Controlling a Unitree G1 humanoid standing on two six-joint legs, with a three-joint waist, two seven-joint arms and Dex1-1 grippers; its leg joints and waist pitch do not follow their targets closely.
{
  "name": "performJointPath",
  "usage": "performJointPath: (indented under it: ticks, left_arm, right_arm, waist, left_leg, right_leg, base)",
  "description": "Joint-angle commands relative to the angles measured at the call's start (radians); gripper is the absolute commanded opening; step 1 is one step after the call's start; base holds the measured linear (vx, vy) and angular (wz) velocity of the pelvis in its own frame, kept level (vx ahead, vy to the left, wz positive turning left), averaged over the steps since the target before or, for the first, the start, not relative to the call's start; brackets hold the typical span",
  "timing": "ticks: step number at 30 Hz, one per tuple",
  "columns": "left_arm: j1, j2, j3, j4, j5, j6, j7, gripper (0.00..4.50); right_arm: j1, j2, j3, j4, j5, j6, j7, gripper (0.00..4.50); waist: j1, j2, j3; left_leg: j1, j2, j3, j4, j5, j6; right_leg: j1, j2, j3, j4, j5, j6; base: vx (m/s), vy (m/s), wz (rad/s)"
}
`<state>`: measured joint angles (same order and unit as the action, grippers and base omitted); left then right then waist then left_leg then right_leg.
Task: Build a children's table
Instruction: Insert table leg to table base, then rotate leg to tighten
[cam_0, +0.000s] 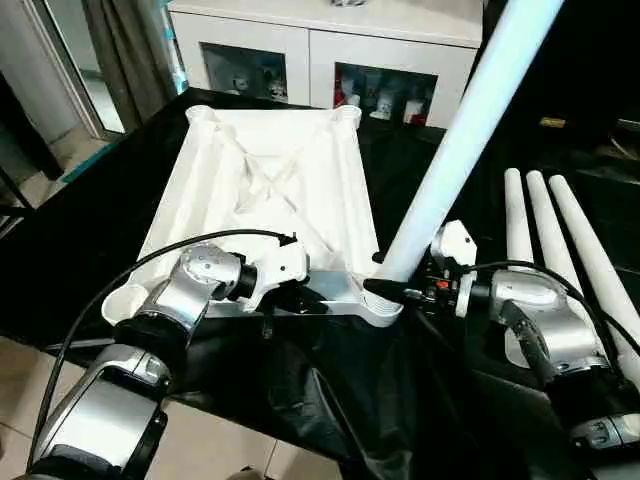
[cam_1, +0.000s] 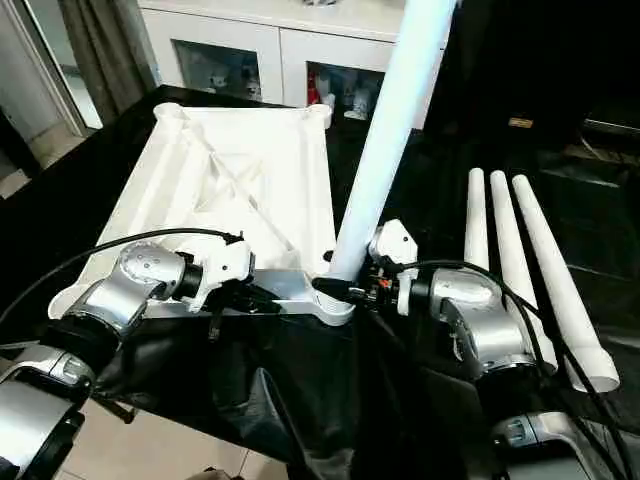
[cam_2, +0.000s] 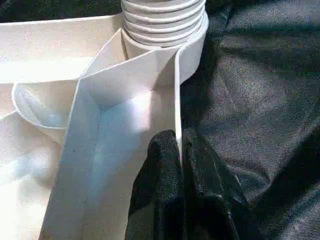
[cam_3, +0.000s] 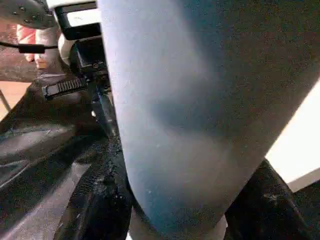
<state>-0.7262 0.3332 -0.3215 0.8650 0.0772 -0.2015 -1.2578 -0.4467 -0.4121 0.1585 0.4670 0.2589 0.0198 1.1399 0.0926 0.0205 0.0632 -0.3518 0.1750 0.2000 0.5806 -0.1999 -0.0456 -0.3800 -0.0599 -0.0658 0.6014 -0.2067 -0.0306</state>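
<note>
The children's table's white tabletop (cam_0: 260, 180) lies upside down, ribs up, on the black-draped work table. My left gripper (cam_0: 312, 292) is shut on the tabletop's thin near rim, which is pinched between my black fingers (cam_2: 165, 170) close to the near right corner socket (cam_0: 385, 308). A long white leg (cam_0: 450, 160) stands in that socket, leaning up and to the right; its threaded end (cam_2: 162, 20) sits in the socket. My right gripper (cam_0: 398, 288) is shut on the leg's base, with the tube (cam_3: 190, 125) between its fingers (cam_3: 95, 200).
Three more white legs (cam_0: 550, 230) lie side by side on the black cloth (cam_0: 330, 390) to the right of my right arm. A white cabinet (cam_0: 330, 50) stands behind the table. Pale floor shows below the near edge on the left.
</note>
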Motion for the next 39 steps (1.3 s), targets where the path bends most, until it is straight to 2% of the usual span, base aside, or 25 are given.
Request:
performJointPath:
  ticks: [1,6,7,8,10,11,20,23,25,29,30,31,32,33,36,38,39]
  left_arm:
    - [-0.017,0.03,-0.001,0.009,0.022,-0.002,-0.009,0.0]
    - [-0.018,0.026,-0.013,0.01,0.028,-0.006,-0.018,0.0]
    - [-0.019,0.025,-0.013,0.011,0.029,-0.007,-0.017,0.0]
    - [-0.022,0.024,-0.014,0.012,0.029,-0.006,-0.017,0.0]
    - [-0.027,0.021,-0.014,0.016,0.027,-0.004,-0.018,0.0]
    - [-0.029,0.021,-0.013,0.017,0.027,-0.005,-0.02,0.0]
    - [-0.038,0.028,-0.011,0.02,0.025,0.0,-0.034,0.0]
    - [-0.04,0.026,-0.007,0.022,0.024,0.008,-0.021,0.0]
    - [-0.049,0.018,0.002,0.031,0.023,0.022,0.006,0.0]
    - [-0.104,-0.018,0.043,0.078,0.021,0.102,0.139,0.0]
    - [-0.115,-0.025,0.048,0.082,0.019,0.121,0.154,0.0]
    - [-0.115,-0.025,0.048,0.082,0.019,0.121,0.154,0.0]
    - [-0.122,-0.03,0.05,0.082,0.018,0.137,0.165,0.0]
    - [-0.132,-0.038,0.053,0.083,0.02,0.155,0.185,0.0]
    - [-0.175,-0.07,0.065,0.107,0.025,0.223,0.277,0.0]
    - [-0.191,-0.083,0.071,0.121,0.026,0.242,0.312,0.0]
    - [-0.224,-0.113,0.082,0.157,0.032,0.289,0.389,0.0]
  right_arm:
    - [0.062,-0.028,0.092,0.108,-0.098,0.03,0.063,1.91]
    - [0.05,-0.024,0.102,0.136,-0.108,0.006,0.067,1.91]
    - [0.048,-0.023,0.104,0.141,-0.109,0.001,0.068,1.91]
    - [0.043,-0.021,0.105,0.147,-0.112,-0.004,0.07,1.91]
    - [0.035,-0.017,0.107,0.163,-0.114,-0.016,0.076,1.91]
    - [0.032,-0.015,0.107,0.167,-0.116,-0.019,0.08,1.91]
    - [0.015,-0.003,0.113,0.196,-0.121,-0.035,0.085,1.91]
    - [0.01,0.013,0.096,0.202,-0.117,-0.027,0.045,1.91]
    - [0.001,0.029,0.078,0.221,-0.122,-0.023,-0.014,1.91]
    - [-0.048,0.094,0.018,0.341,-0.169,-0.049,-0.308,1.91]
    - [-0.057,0.108,0.007,0.359,-0.167,-0.043,-0.349,1.91]
    - [-0.057,0.108,0.007,0.359,-0.167,-0.043,-0.349,1.91]
    - [-0.064,0.119,-0.002,0.368,-0.164,-0.035,-0.379,1.91]
    - [-0.073,0.134,-0.011,0.381,-0.162,-0.028,-0.419,1.91]
    - [-0.112,0.185,-0.042,0.432,-0.153,-0.009,-0.554,1.91]
    - [-0.127,0.201,-0.054,0.454,-0.149,-0.003,-0.599,1.91]
    - [-0.162,0.239,-0.08,0.513,-0.139,0.006,-0.689,1.91]
  waist:
    - [0.004,-0.002,-0.062]
    - [0.003,-0.001,-0.063]
    - [0.003,-0.001,-0.063]
    - [0.002,0.002,-0.055]
    - [0.001,-0.002,-0.057]
    - [0.001,0.0,-0.053]
    - [-0.002,0.0,-0.049]
    - [-0.003,-0.001,-0.047]
    - [-0.004,-0.002,-0.044]
    - [-0.018,-0.001,-0.035]
    - [-0.024,-0.004,-0.035]
    - [-0.026,-0.003,-0.033]
    - [-0.027,-0.002,-0.032]
    - [-0.031,0.002,-0.031]
    - [-0.034,0.002,-0.028]
    - [-0.034,0.003,-0.027]
    - [-0.036,0.003,-0.029]
  left_leg:
    - [0.001,0.071,-0.033,-0.06,-0.121,0.088]
    - [0.003,0.073,-0.033,-0.062,-0.128,0.088]
    - [0.005,0.073,-0.033,-0.062,-0.142,0.085]
    - [0.004,0.073,-0.033,-0.064,-0.154,0.082]
    - [0.007,0.073,-0.033,-0.065,-0.175,0.074]
    - [0.006,0.073,-0.033,-0.067,-0.178,0.073]
    - [0.007,0.075,-0.035,-0.071,-0.197,0.07]
    - [0.006,0.075,-0.035,-0.073,-0.208,0.065]
    - [0.008,0.074,-0.034,-0.075,-0.222,0.059]
    - [0.015,0.07,-0.042,-0.084,-0.294,0.005]
    - [0.012,0.068,-0.047,-0.086,-0.301,-0.004]
    - [0.01,0.068,-0.048,-0.088,-0.301,-0.004]
    - [0.013,0.07,-0.048,-0.089,-0.309,0.003]
    - [0.013,0.07,-0.048,-0.09,-0.312,0.005]
    - [0.018,0.07,-0.045,-0.088,-0.329,0.006]
    - [0.017,0.067,-0.044,-0.088,-0.317,0.002]
    - [0.015,0.067,-0.043,-0.088,-0.299,0.001]
  right_leg:
    - [0.045,-0.104,0.055,-0.062,-0.073,-0.26]
    - [0.044,-0.103,0.054,-0.059,-0.047,-0.269]
    - [0.044,-0.103,0.054,-0.06,-0.052,-0.27]
    - [0.04,-0.103,0.055,-0.063,-0.061,-0.269]
    - [0.042,-0.103,0.055,-0.066,-0.088,-0.266]
    - [0.041,-0.103,0.055,-0.067,-0.095,-0.264]
    - [0.039,-0.104,0.056,-0.071,-0.121,-0.263]
    - [0.039,-0.104,0.057,-0.074,-0.147,-0.256]
    - [0.036,-0.105,0.058,-0.078,-0.183,-0.249]
    - [0.025,-0.11,0.059,-0.095,-0.378,-0.208]
    - [0.029,-0.111,0.057,-0.099,-0.421,-0.19]
    - [0.03,-0.111,0.057,-0.101,-0.432,-0.183]
    - [0.026,-0.11,0.057,-0.107,-0.442,-0.174]
    - [0.024,-0.111,0.059,-0.105,-0.424,-0.181]
    - [0.016,-0.111,0.062,-0.11,-0.419,-0.195]
    - [0.017,-0.11,0.061,-0.109,-0.413,-0.198]
    - [0.019,-0.108,0.062,-0.103,-0.386,-0.205]
  base:
    - [0.0,0.0,0.0]
    - [0.0,0.0,0.0]
    - [0.0,0.0,0.0]
    - [0.0,0.0,0.0]
    - [0.0,0.0,0.0]
    - [0.0,0.0,0.0]
    - [0.0,0.0,0.0]
    - [0.0,0.0,0.0]
    - [0.0,0.0,0.0]
    - [-0.014,0.0,-0.02]
    - [-0.055,-0.001,-0.08]
    - [0.0,0.0,0.0]
    - [0.0,0.0,0.0]
    - [0.0,0.0,0.0]
    - [0.0,0.0,0.0]
    - [0.0,0.0,0.0]
    - [0.0,0.0,0.0]
